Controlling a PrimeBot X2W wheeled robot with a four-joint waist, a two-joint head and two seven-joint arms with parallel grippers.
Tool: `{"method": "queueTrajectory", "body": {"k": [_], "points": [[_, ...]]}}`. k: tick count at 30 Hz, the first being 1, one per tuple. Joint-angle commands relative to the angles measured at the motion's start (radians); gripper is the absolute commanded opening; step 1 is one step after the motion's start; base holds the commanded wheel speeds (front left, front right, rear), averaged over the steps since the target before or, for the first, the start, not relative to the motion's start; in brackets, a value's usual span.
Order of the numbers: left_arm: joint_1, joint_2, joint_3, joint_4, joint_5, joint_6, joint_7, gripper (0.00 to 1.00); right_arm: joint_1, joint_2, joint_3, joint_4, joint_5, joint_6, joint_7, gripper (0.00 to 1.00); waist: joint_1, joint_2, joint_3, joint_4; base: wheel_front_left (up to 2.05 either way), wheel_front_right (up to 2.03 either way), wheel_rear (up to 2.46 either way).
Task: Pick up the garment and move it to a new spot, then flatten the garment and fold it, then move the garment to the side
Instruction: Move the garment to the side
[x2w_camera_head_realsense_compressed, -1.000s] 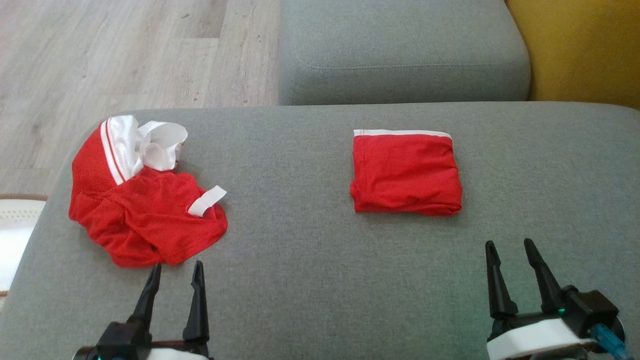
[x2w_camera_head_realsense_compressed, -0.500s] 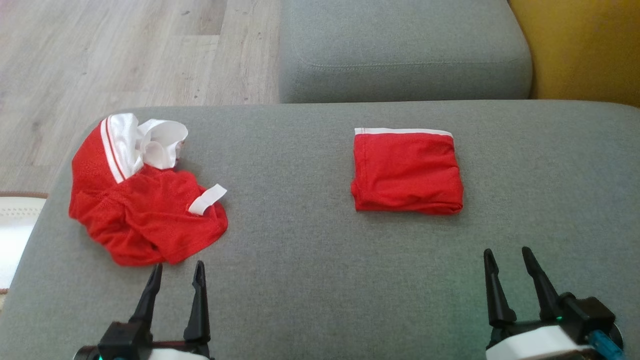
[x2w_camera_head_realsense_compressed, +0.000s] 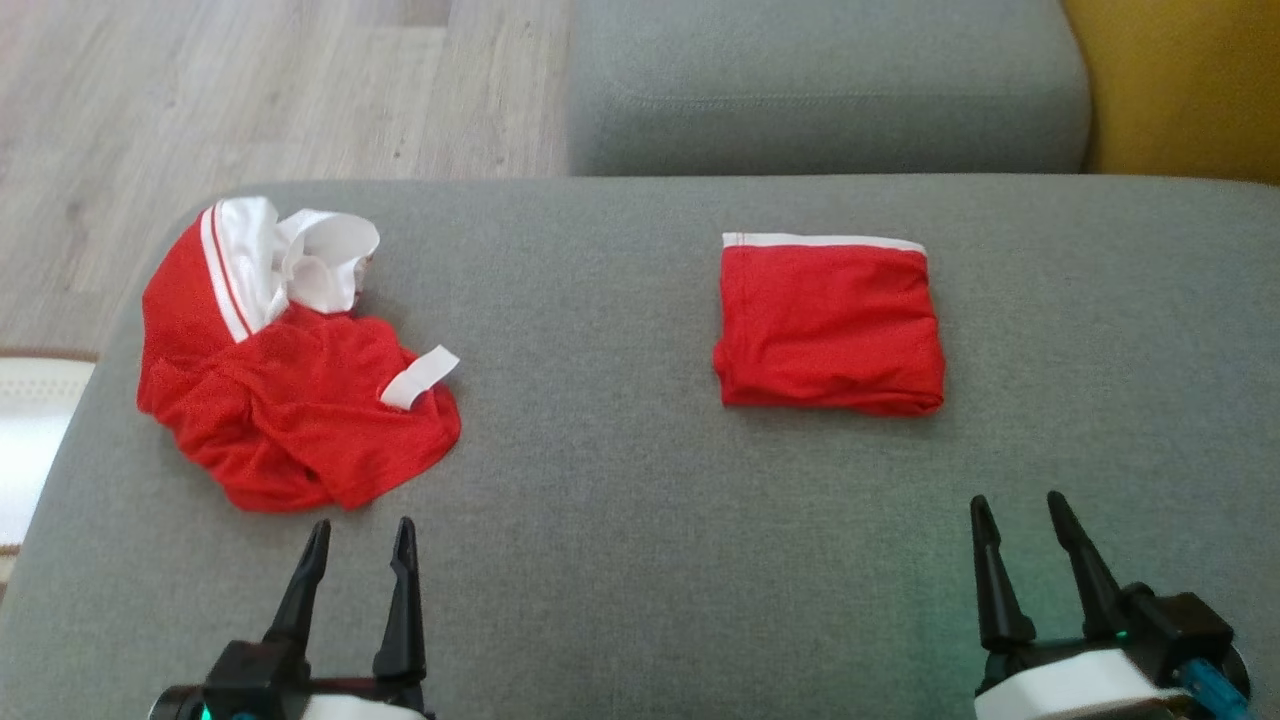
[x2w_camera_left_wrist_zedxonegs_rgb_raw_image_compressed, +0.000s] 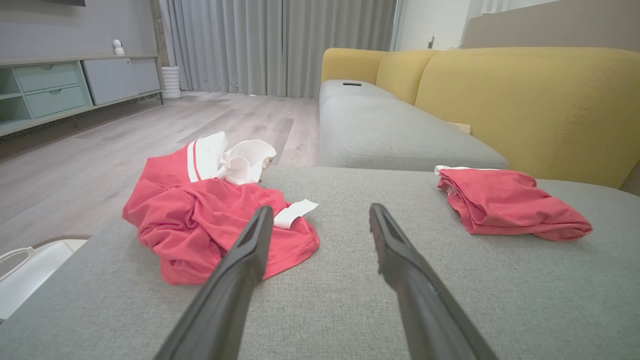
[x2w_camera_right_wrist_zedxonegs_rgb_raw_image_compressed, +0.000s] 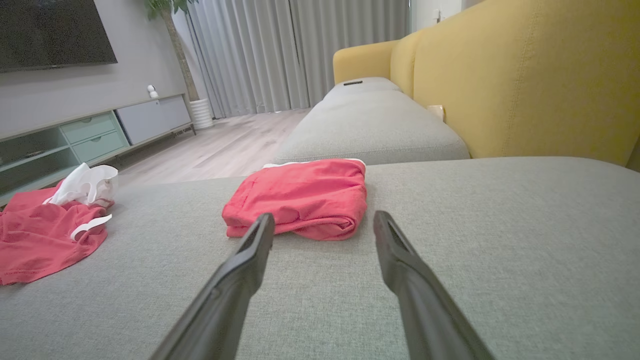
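Two red garments (x2w_camera_head_realsense_compressed: 290, 400), white-trimmed, on a grey cushion (x2w_camera_head_realsense_compressed: 620, 520).

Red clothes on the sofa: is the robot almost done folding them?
Done: one folded garment lies on the right. In hand: nothing; the left gripper and right gripper are open and empty. Remaining: the crumpled garment on the left needs picking up, flattening, folding and moving aside.

A crumpled red mesh garment with white trim (x2w_camera_head_realsense_compressed: 290, 400) lies near the left edge of a wide grey fabric sofa cushion (x2w_camera_head_realsense_compressed: 600, 520), well apart from a folded red garment with a white band along its far edge (x2w_camera_head_realsense_compressed: 830, 325) toward the right. The left tool (x2w_camera_head_realsense_compressed: 362, 524) sits just on the near side of the crumpled heap, its dark fingers spread and clear of the cloth, and the right tool (x2w_camera_head_realsense_compressed: 1016, 499), likewise spread, sits nearer than the folded piece.
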Motion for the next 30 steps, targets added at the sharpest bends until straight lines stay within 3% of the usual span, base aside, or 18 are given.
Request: {"method": "queueTrajectory", "body": {"k": [1,8,13,22,30], "points": [[-0.058,-0.002,0.023,-0.037,0.006,0.003,-0.005,1.0,-0.041,-0.008,0.016,-0.037,-0.003,0.007,-0.011,1.0,0.0,0.0,0.013,0.008,0.0,0.0,0.0],[-0.092,-0.002,0.005,-0.046,0.004,-0.009,-0.005,1.0,-0.139,-0.028,0.001,-0.015,0.015,0.007,-0.011,1.0,0.0,0.0,0.089,0.028,0.0,0.0,0.0],[-0.138,-0.002,-0.007,-0.054,0.003,-0.008,-0.005,1.0,-0.291,-0.072,-0.006,0.097,0.064,0.007,0.011,1.0,0.0,0.0,0.15,0.041,0.0,0.0,0.0],[-0.231,-0.002,-0.036,-0.073,-0.006,-0.012,-0.005,1.0,-0.596,-0.153,-0.039,0.289,0.24,0.007,0.344,1.0,0.0,0.0,0.28,0.06,0.0,0.0,0.0],[-0.296,-0.002,-0.059,-0.065,-0.02,-0.019,-0.005,1.0,-0.708,-0.222,-0.021,0.389,0.276,0.007,0.506,1.0,0.0,0.0,0.35,0.071,0.0,0.0,0.0]]}}
